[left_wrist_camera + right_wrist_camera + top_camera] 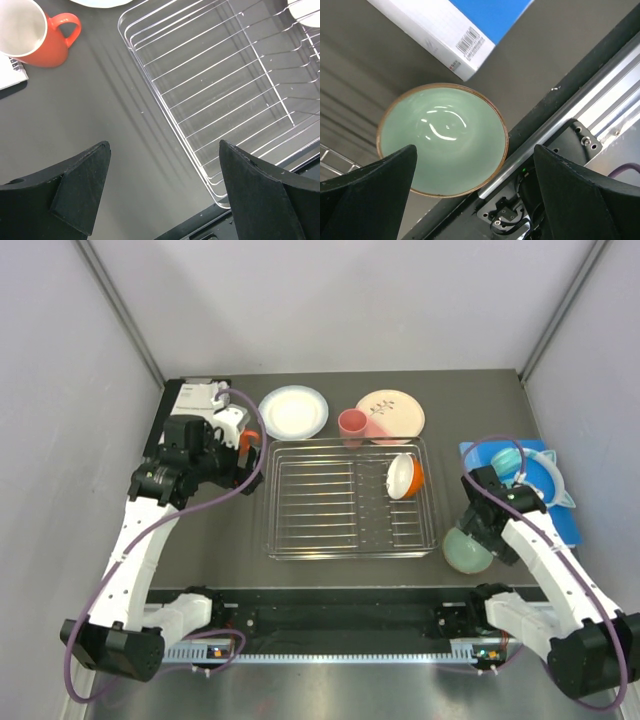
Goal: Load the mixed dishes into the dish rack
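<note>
The silver wire dish rack (271,502) stands mid-table and also shows in the left wrist view (225,90). A white bowl with an orange outside (404,476) leans inside its right end. The blue-rimmed plate (293,412), pink cup (352,425) and beige floral plate (392,414) lie behind the rack. The cream-and-orange mug (30,35) stands left of the rack's far corner. My left gripper (238,452) (165,190) is open and empty above the table beside the rack's left rim. My right gripper (478,530) (475,195) is open above the far right edge of the mint-green bowl (466,550) (442,137).
Turquoise headphones (535,475) lie on a blue-and-white box (570,522) (445,30) at the right edge. A white booklet (195,395) lies at the far left corner. The black front rail (350,620) runs just beside the green bowl.
</note>
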Available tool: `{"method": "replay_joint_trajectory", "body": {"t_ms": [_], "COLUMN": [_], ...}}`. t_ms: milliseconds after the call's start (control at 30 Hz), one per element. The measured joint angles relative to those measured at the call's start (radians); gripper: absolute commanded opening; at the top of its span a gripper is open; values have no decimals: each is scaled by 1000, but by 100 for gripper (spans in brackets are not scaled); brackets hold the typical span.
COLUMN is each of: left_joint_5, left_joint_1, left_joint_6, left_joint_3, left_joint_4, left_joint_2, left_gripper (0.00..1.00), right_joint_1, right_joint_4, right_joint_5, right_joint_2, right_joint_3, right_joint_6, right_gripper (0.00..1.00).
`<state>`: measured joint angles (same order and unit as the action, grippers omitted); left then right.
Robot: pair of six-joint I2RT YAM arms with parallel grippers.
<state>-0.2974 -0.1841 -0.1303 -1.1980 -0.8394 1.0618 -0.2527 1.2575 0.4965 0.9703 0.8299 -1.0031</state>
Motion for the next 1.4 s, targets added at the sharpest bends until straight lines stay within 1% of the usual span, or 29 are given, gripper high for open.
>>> {"method": "replay_joint_trajectory", "body": {"t_ms": [167,267,333,367,433,533,600,667,767,833,867,900,933,967,1033,1100,1167,1233,1300,1400], "left_joint_5": [3,4,4,4,4,8,11,14,20,23,24,26,26,26,26,26,26,27,27,27], "left_joint_1": [0,0,0,0,0,0,1,1,3,5,6,6,6,6,6,6,6,7,7,7], "left_joint_6": [-15,-22,-23,-25,-26,-27,-29,-31,-34,-35,-36,-37,-37,-37,-37,-37,-37,-37,-37,-37], "left_joint_3": [0,-2,-6,-8,-13,-18,-25,-37,-48,-52,-53,-55,-57,-58,-58,-58,-58,-58,-58,-56], "left_joint_4": [-1,-2,-3,-3,-3,-3,-5,-6,-8,-8,-8,-10,-10,-11,-11,-11,-11,-11,-11,-11], "left_joint_2": [11,13,14,14,14,15,18,22,23,23,23,23,23,23,23,23,23,23,23,23], "left_gripper": [93,94,94,94,95,95,95,95,95,95,95,95,95,95,95,95,95,95,95,95], "right_joint_1": [12,12,13,13,13,13,13,13,13,13,13,13,13,13,16,21,27,31,37,47], "right_joint_4": [-24,-26,-38,-46,-72,-101,-124,-146,-177,-194,-204,-212,-219,-226,-246,-260,-278,-285,-292,-296], "right_joint_5": [-51,-65,-69,-72,-73,-73,-71,-70,-65,-64,-65,-66,-68,-69,-76,-80,-81,-81,-80,-80], "right_joint_2": [-3,5,12,20,41,97,129,159,194,220,235,249,260,265,270,270,270,277,288,301], "right_joint_3": [-60,-71,-71,-71,-81,-86,-86,-86,-86,-86,-86,-86,-87,-90,-100,-101,-101,-96,-77,-41], "right_joint_6": [-2,4,7,9,15,17,19,25,35,39,41,42,43,48,51,57,69,75,86,111], "right_gripper": [95,86,83,78,74,73,77,78,77,75,72,63,58,54,37,23,23,26,32,33]}}
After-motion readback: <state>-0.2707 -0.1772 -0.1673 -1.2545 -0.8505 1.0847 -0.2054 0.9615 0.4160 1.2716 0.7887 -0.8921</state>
